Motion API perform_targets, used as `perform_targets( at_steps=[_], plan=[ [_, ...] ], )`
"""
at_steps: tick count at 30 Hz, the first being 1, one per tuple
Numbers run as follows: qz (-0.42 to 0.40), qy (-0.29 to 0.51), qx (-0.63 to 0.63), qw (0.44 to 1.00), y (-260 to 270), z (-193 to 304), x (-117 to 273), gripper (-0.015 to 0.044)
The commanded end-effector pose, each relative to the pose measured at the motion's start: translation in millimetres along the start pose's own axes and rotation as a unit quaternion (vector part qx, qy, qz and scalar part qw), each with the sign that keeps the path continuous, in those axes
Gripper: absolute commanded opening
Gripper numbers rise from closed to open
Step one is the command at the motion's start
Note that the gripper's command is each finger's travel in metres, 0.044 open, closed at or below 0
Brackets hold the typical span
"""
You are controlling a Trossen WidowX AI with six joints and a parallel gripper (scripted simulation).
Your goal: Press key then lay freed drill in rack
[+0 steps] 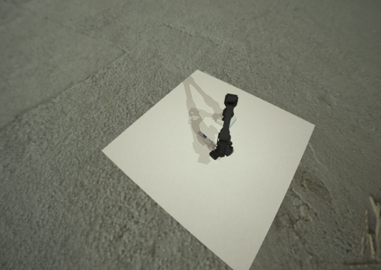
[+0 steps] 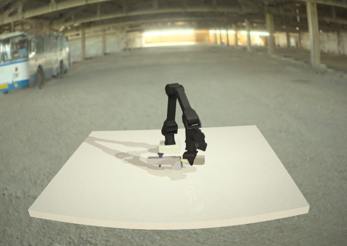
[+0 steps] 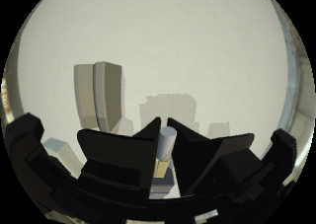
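The grey holder block [image 1: 210, 141] [image 2: 164, 160] [image 3: 162, 188] lies on the table. The dark blue key [image 1: 204, 135] [image 2: 160, 155] crosses it, showing at both sides of the holder in the exterior view. The drill [image 2: 184, 160] [image 3: 167, 141] has a yellow collar and a pale grey round end; it sticks out of the holder's end, its inner part hidden. My gripper [image 1: 214, 154] [image 2: 191, 163] [image 3: 163, 120] is low beside that end, shut on the drill. A tan ridged block [image 2: 199, 160] [image 3: 112, 98], apparently the rack, stands just beyond my gripper.
A pale block [image 2: 169, 149] [image 3: 66, 152] sits by the arm's base, behind the holder. The white table top [image 1: 233, 206] [image 2: 126, 198] ends in straight edges. The arm's links stand above the holder and cast shadows to the left in the top and exterior views.
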State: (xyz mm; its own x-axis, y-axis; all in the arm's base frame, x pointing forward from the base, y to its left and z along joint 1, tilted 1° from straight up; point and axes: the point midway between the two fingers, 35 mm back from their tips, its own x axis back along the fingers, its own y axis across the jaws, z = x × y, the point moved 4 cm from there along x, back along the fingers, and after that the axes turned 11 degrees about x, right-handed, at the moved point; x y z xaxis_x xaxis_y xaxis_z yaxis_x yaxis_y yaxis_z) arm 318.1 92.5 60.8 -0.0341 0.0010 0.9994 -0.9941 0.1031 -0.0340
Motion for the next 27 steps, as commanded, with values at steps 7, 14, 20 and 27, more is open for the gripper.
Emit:
perform_targets(
  at_steps=[7, 14, 20, 27],
  plan=[
    [0.0, 0.0, 0.0, 1.0, -2, -9, 1, 0.0026],
    [0.0, 0.0, 0.0, 1.0, -2, -9, 1, 0.021],
    [0.001, -0.001, -0.001, 1.0, -1, -7, 0, 0.0368],
    [0.002, -0.001, -0.002, 1.0, -2, -3, -1, 0.044]
  ],
)
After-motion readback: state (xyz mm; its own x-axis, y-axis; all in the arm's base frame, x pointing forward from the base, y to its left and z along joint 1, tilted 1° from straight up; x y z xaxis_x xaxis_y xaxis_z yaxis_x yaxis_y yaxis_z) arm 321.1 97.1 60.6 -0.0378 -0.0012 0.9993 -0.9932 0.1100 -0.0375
